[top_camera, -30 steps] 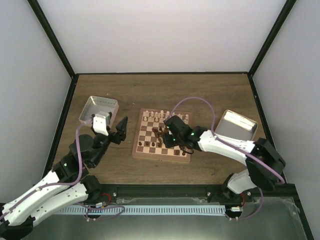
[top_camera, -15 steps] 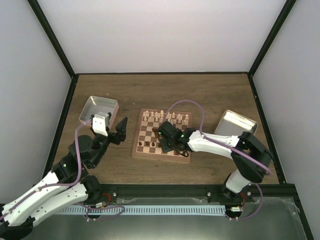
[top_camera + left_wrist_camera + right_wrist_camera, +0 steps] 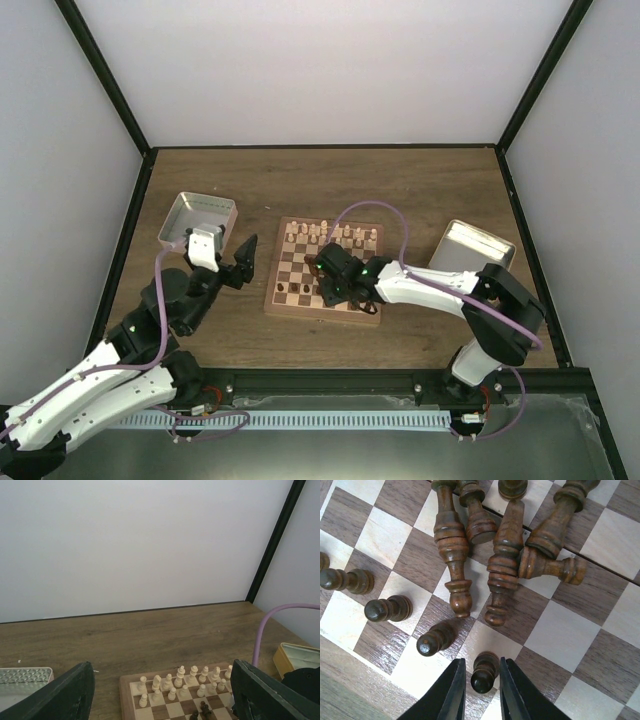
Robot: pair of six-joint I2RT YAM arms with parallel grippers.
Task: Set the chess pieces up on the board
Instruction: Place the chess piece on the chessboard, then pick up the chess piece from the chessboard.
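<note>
The board [image 3: 320, 313] lies mid-table. Cream chess pieces [image 3: 330, 235] stand in two rows on its far side, also seen in the left wrist view as cream pieces [image 3: 185, 680]. My right gripper [image 3: 325, 283] is low over the board's near side. In the right wrist view its jaws [image 3: 481, 666] are slightly open around an upright dark pawn [image 3: 485, 672], with a thin gap on the left. Three more dark pawns [image 3: 387, 609] stand nearby. Several taller dark pieces [image 3: 452, 545] lie toppled in a heap on the board [image 3: 560, 630]. My left gripper [image 3: 238, 263] hovers open and holds nothing, left of the board.
A metal tray [image 3: 198, 215] sits at the left behind my left gripper. A second tray [image 3: 478, 250] sits right of the board, beside the right arm. The right arm's purple cable [image 3: 380, 205] arches over the board's far side.
My right gripper moved left and nearer along the board, then held still; its jaws have just eased apart around the dark pawn. The left arm barely moved.
</note>
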